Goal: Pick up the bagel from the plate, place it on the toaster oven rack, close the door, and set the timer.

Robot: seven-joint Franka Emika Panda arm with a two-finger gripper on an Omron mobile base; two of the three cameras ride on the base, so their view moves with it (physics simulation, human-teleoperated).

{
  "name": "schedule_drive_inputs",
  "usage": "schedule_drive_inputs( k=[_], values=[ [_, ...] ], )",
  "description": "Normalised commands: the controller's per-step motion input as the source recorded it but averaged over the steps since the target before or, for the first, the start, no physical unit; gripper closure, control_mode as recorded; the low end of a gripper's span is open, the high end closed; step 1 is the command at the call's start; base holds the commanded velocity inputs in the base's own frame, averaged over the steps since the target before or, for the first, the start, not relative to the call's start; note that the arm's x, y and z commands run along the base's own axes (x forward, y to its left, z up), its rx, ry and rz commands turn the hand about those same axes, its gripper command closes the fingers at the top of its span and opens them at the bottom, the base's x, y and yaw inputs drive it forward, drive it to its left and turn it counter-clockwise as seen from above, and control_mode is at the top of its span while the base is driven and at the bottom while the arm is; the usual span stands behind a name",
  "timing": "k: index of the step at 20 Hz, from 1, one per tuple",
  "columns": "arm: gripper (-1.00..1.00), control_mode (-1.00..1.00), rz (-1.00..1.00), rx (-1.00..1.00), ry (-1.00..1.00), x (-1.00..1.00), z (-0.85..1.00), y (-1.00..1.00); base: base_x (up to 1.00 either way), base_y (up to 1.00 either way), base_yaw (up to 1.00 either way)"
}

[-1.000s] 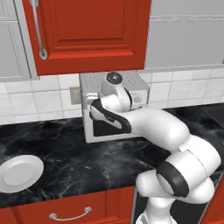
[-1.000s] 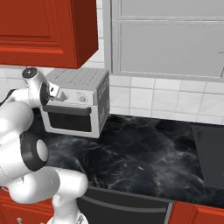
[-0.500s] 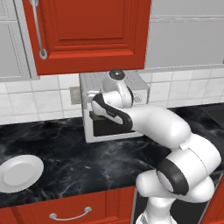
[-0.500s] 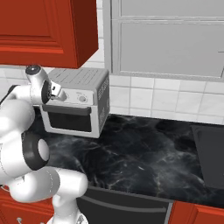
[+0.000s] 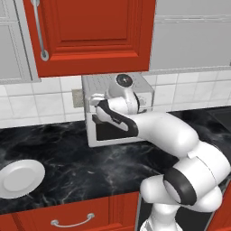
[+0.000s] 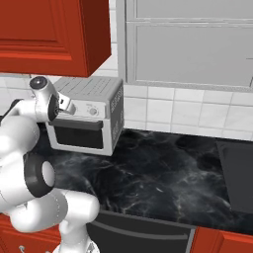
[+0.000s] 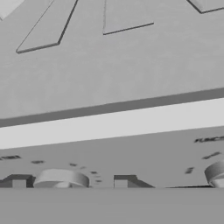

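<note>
We have the claw (image 7: 70,183) at the toaster oven's (image 6: 86,118) control panel, its tips either side of a timer knob (image 7: 61,178), not yet clenching it. The door (image 6: 79,135) below is closed. The knob likely turns stiffly; pinch its rim.

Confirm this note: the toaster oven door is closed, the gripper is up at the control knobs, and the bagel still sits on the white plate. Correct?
One thing is off: the plate is bare in the left base view, with no bagel on it. The rest holds: the door is closed in the right base view, and the gripper sits at a control knob in the hand view.
</note>
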Motion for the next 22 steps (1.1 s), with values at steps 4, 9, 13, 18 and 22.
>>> schedule_drive_inputs(
  k=[4,9,13,18,22],
  values=[
    [1.0,-1.0,-0.07,0.22,-0.01,-0.29,0.85,-1.0,0.0,0.0,0.0],
    [1.0,-1.0,-0.07,0.21,0.0,-0.3,0.56,-1.0,0.0,0.0,0.0],
    [1.0,-1.0,-0.07,0.18,0.0,-0.26,0.26,-0.99,0.0,0.0,0.0],
    [1.0,-1.0,-0.07,0.16,0.0,-0.24,0.24,-0.81,0.0,0.0,0.0],
    [1.0,-1.0,-0.03,0.08,0.0,-0.33,0.44,-0.17,0.0,0.0,0.0]
  ],
)
